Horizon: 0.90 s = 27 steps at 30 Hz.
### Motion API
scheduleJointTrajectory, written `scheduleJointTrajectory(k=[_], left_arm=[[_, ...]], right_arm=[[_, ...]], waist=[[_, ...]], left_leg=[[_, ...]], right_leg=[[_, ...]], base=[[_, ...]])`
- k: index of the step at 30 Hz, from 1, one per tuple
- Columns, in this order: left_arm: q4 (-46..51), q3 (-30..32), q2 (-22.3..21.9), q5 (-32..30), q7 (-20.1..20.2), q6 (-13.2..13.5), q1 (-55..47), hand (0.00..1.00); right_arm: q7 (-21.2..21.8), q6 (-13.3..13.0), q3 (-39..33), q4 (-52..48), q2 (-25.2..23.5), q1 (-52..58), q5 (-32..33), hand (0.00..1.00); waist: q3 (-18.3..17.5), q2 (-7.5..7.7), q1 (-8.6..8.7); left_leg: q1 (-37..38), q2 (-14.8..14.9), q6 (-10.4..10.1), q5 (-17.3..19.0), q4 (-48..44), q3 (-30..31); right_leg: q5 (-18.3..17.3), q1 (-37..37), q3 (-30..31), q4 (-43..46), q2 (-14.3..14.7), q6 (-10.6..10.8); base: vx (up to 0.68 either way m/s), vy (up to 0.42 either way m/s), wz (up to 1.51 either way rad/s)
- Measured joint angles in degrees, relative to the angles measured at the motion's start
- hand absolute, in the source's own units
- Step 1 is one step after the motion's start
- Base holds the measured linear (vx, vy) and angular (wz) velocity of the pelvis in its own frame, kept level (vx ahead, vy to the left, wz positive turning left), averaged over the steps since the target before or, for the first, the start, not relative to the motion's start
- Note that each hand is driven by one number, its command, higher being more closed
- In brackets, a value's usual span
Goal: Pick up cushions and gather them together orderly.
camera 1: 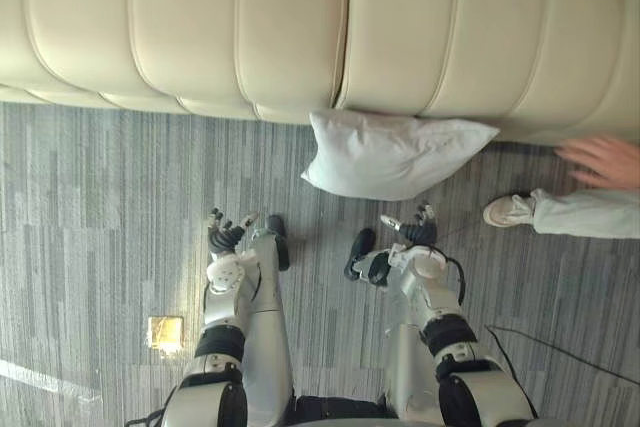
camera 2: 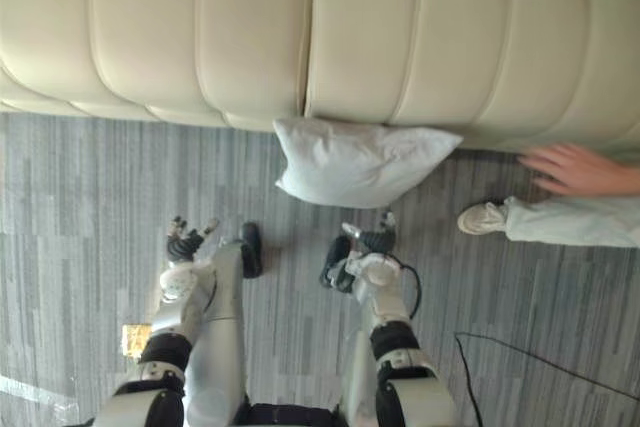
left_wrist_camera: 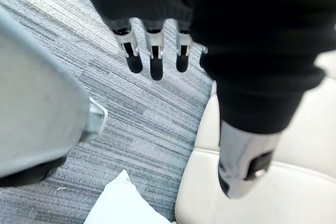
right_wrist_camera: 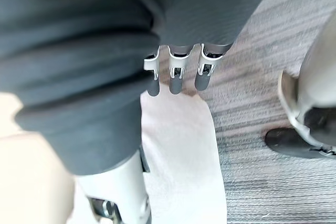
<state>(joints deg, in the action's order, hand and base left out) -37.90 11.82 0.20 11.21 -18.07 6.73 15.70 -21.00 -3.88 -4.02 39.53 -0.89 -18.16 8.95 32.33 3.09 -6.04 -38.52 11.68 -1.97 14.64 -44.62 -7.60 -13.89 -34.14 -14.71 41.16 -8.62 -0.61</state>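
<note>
A white cushion (camera 1: pixel 390 154) lies on the grey carpet, leaning against the front of the cream sofa (camera 1: pixel 300 27); it also shows in the right wrist view as the cushion (right_wrist_camera: pixel 184 150) just past the fingers. My right hand (camera 1: pixel 412 230) hangs open a short way in front of the cushion, apart from it. My left hand (camera 1: pixel 227 232) is open over bare carpet, to the left of the cushion. The cushion's corner (left_wrist_camera: pixel 123 203) appears in the left wrist view beside the sofa edge. Neither hand holds anything.
A person's hand (camera 1: pixel 603 160) is in the air just in front of the sofa at the right, with a trouser leg and white shoe (camera 1: pixel 510 211) on the carpet below it. A small brass floor plate (camera 1: pixel 165 332) sits at the lower left.
</note>
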Motion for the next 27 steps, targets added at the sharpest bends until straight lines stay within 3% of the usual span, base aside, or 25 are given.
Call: scheduleJointTrajectory(k=[6,9,10,11,14,17,22,27], left_arm=[[-2.78,-0.64,1.27,-1.01,2.58,-0.32,-6.71,0.00],[-5.42,-0.48,2.68,-1.76,3.97,-0.43,-9.51,0.00],[-7.40,-0.49,2.75,-2.39,4.74,-0.85,-10.66,0.00],[-9.11,-0.48,2.39,-3.12,4.98,-1.04,-12.15,0.00],[-11.59,-0.35,1.41,-4.54,6.14,-1.11,-14.96,0.00],[-13.74,0.32,0.83,-5.53,7.13,-1.16,-16.50,0.00],[-16.35,0.87,0.22,-6.67,7.53,-1.43,-17.64,0.00],[-17.31,2.84,0.16,-7.83,8.43,-1.58,-19.22,0.00]], right_arm=[[2.55,-0.09,0.23,0.04,-0.94,8.98,0.01,0.00],[3.77,-0.07,-0.29,0.31,-1.50,13.76,-0.02,0.00],[4.33,-0.13,-1.15,1.34,-1.42,16.27,-0.05,0.00],[4.83,-0.06,-2.82,3.29,-1.44,18.63,-0.05,0.00],[5.54,-0.03,-5.53,5.43,-1.42,23.11,-0.09,0.00],[6.77,-0.04,-7.32,7.58,-1.70,24.44,-0.07,0.00],[7.84,-0.02,-10.31,9.23,-1.90,25.14,-0.07,0.00],[8.92,0.01,-11.80,11.53,-2.64,25.24,-0.08,0.00]], waist=[[-1.01,1.59,0.13],[-5.03,3.42,0.14],[-8.29,3.53,0.31],[-11.69,3.34,0.54],[-17.01,2.42,0.90],[-20.49,1.09,0.99],[-23.24,-0.75,1.04],[-25.66,-0.60,0.97]], left_leg=[[13.37,-1.60,-0.65,-2.90,11.78,-2.19],[17.87,-2.26,-1.35,-4.00,15.98,-2.77],[19.07,-2.29,-1.37,-4.01,17.12,-2.77],[21.17,-2.42,-1.38,-4.02,18.94,-2.80],[26.26,-3.32,-1.42,-4.03,22.77,-2.93],[29.13,-3.74,-1.49,-4.07,25.05,-3.66],[33.46,-4.40,-1.81,-4.44,28.28,-4.30],[36.15,-4.44,-2.12,-5.24,31.25,-5.93]], right_leg=[[2.61,12.21,-0.17,-10.76,0.79,0.82],[3.39,16.33,-0.32,-15.14,1.27,1.08],[3.68,18.06,-0.58,-17.26,1.67,1.41],[3.88,20.53,-0.98,-19.53,1.75,1.75],[4.44,26.05,-1.85,-24.26,1.79,2.67],[5.09,29.07,-1.87,-27.28,1.79,3.22],[6.44,33.53,-1.82,-31.06,2.00,3.77],[8.04,35.57,-0.47,-34.63,2.69,3.77]], base=[[0.10,-0.018,0.01],[0.15,-0.033,-0.03],[0.24,-0.008,0.07],[0.25,0.004,0.09],[0.16,0.020,0.13],[0.13,0.020,-0.01],[0.07,0.010,-0.03],[0.02,-0.003,-0.14]])
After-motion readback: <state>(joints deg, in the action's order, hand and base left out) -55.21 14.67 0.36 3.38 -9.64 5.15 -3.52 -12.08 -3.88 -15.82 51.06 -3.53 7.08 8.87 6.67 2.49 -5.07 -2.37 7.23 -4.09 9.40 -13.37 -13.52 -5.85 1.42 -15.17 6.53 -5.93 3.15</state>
